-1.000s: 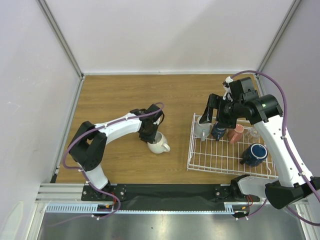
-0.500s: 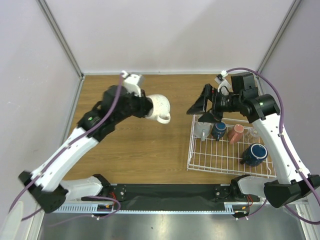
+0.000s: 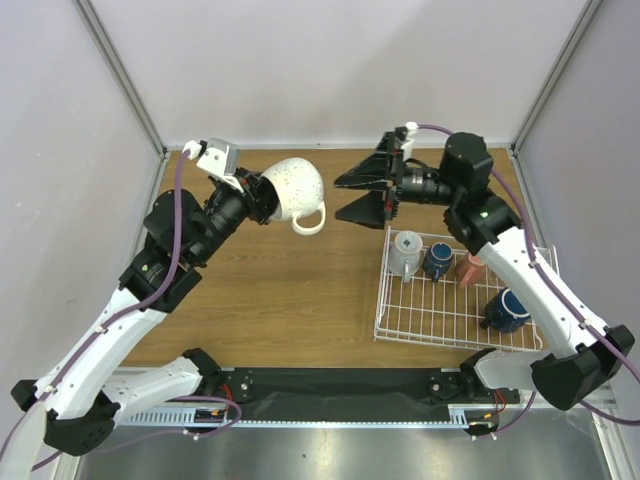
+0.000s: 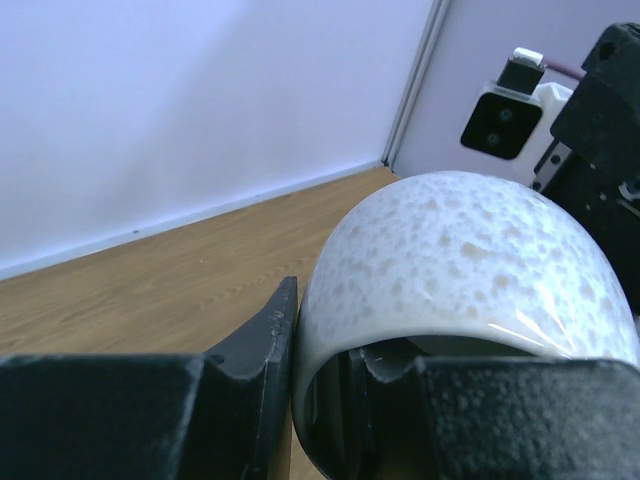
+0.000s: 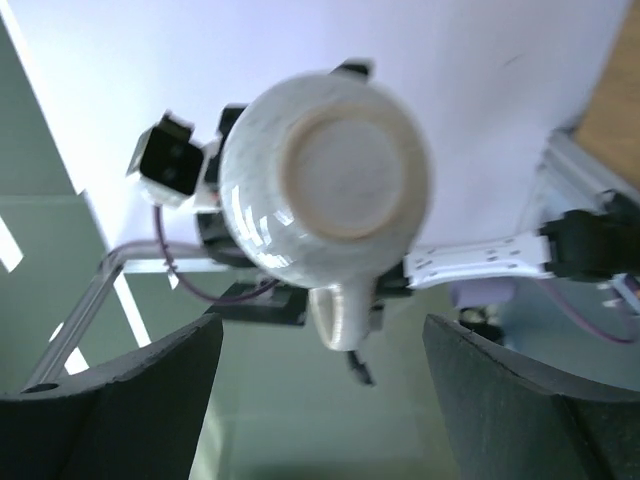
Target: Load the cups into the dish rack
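One cream mug (image 3: 292,190) sits pinched in left end effector (image 3: 260,198).

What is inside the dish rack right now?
Pale mug, dark blue cup, pink cup, dark blue mug. The right arm covers part of the right side of the dish rack.

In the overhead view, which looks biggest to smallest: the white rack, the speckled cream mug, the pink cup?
Dish rack, clearly largest.
Cream mug next, though held nearer the camera, which inflates it.
Pink cup smallest.
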Motion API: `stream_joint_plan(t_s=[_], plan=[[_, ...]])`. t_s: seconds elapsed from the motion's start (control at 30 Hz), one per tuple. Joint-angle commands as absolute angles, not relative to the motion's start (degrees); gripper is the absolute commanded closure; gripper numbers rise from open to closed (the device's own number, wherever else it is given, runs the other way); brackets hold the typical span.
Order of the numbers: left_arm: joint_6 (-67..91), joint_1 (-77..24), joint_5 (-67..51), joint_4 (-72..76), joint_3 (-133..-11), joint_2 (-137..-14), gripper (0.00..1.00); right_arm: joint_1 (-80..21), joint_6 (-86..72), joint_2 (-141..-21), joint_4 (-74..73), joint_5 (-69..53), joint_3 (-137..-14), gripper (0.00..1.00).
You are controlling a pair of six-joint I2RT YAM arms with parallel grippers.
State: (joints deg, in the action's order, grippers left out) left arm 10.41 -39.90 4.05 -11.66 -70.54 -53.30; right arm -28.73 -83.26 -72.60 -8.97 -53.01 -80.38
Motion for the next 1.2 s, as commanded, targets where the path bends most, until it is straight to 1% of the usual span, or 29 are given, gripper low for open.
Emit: stream_joint_plan(t_s=[0.0,0.2,0.27,0.37,0.47,0.57,0.6,0.67,0.7,0.77,0.87,0.9,1.0,1.03,1.07,1.1,1.13,1.17], plan=[[10.8,-39.9,5.5,-0.3,-73.3,-53.6,1.00,-33.7,-95.8,-74.4,7.6,-52.9,-82.4,0.12],[9.8,-39.9,3.6,1.3,-77.6,-55.8,1.00,-40.0,-99.9,-76.3,10.6,-49.3,-83.1,0.16],[10.3,-39.9,2.9,1.7,-78.4,-56.3,1.00,-40.7,-99.7,-77.1,10.7,-48.7,-83.8,0.19],[11.5,-39.9,1.8,1.8,-78.6,-55.8,1.00,-41.4,-99.4,-78.0,10.9,-47.7,-84.8,0.28],[12.5,-39.9,1.1,2.9,-76.7,-54.7,1.00,-41.4,-99.1,-77.7,9.9,-45.8,-84.4,0.35],[12.7,-39.9,1.3,1.1,-77.1,-54.6,1.00,-41.5,-98.9,-77.3,8.4,-43.0,-83.4,0.45],[13.0,-39.9,1.5,0.9,-77.2,-54.6,1.00,-41.6,-98.9,-77.3,8.3,-42.5,-83.3,0.50],[14.1,-40.0,1.7,0.7,-76.9,-54.4,1.00,-41.8,-99.4,-78.0,8.9,-42.1,-83.4,0.53],[14.6,-39.9,1.7,0.7,-76.8,-54.4,1.00,-41.9,-99.7,-78.3,9.3,-42.1,-83.4,0.57],[15.6,-40.0,0.5,0.9,-76.6,-54.6,1.00,-42.2,-100.2,-78.6,10.3,-41.8,-83.3,0.61],[15.7,-39.9,-1.0,0.7,-76.7,-55.1,1.00,-42.1,-100.1,-78.9,10.4,-41.4,-83.2,0.75],[15.8,-40.0,-1.1,0.4,-76.7,-55.2,1.00,-42.2,-100.0,-78.9,10.5,-41.3,-83.0,0.84],[15.9,-40.0,-1.6,-1.1,-76.4,-55.0,1.00,-42.2,-99.5,-78.8,10.7,-41.0,-82.2,1.00],[16.0,-39.9,-1.7,-1.1,-76.1,-54.8,0.99,-42.2,-99.0,-78.7,10.6,-40.8,-82.0,1.00],[16.3,-39.9,-1.5,-1.4,-75.9,-54.7,0.83,-42.0,-97.7,-78.4,9.8,-40.4,-81.9,1.00],[16.5,-40.0,-1.0,-1.8,-75.7,-54.6,0.70,-42.0,-96.9,-78.2,9.0,-40.3,-81.8,1.00],[16.9,-39.9,-0.3,-3.1,-75.3,-54.2,0.48,-41.8,-95.9,-77.7,8.1,-40.2,-81.7,1.00],[17.1,-39.8,-0.1,-3.8,-75.1,-54.0,0.39,-41.6,-94.4,-77.3,6.8,-40.1,-81.6,1.00]])
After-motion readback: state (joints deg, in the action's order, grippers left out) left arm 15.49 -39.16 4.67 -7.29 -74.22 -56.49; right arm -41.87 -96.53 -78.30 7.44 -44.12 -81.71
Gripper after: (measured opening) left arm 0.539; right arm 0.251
